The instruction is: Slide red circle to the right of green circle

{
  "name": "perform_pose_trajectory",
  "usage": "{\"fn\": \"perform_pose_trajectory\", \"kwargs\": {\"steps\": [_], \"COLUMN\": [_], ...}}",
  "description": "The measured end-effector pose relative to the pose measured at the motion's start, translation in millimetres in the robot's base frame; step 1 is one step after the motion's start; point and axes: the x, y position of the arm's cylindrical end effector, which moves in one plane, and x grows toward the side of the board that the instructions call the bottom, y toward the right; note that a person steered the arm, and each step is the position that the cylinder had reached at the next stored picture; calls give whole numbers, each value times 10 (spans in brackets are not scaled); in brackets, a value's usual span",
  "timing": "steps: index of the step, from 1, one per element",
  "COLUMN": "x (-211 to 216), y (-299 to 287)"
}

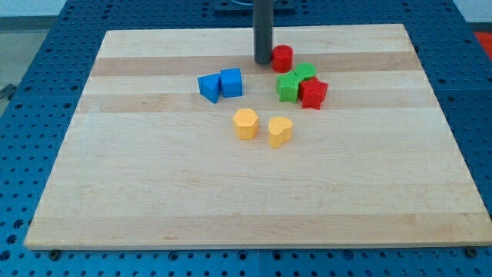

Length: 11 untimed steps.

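Observation:
The red circle [283, 58] stands near the view's top centre of the wooden board [154, 192]. My tip [264, 61] is right beside it, touching or nearly touching its left side. The green circle [305, 72] sits just below and to the right of the red circle. A green block [288, 87] of unclear shape lies below the green circle's left. A red star-like block [313, 93] lies below its right, touching both green ones.
Two blue blocks [208, 87] [231, 82] sit side by side left of the cluster. A yellow hexagon-like block [245, 123] and a yellow heart-like block [280, 131] lie below them at mid-board. A blue perforated table [38, 77] surrounds the board.

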Motion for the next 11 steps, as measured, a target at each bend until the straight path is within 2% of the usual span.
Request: {"fn": "perform_pose_trajectory", "kwargs": {"steps": [2,3,7,8,9,10,11], "x": [-72,-49,188,-51,-173,-7,93], "y": [555,567,1223,1371,1794,1922,1782]}}
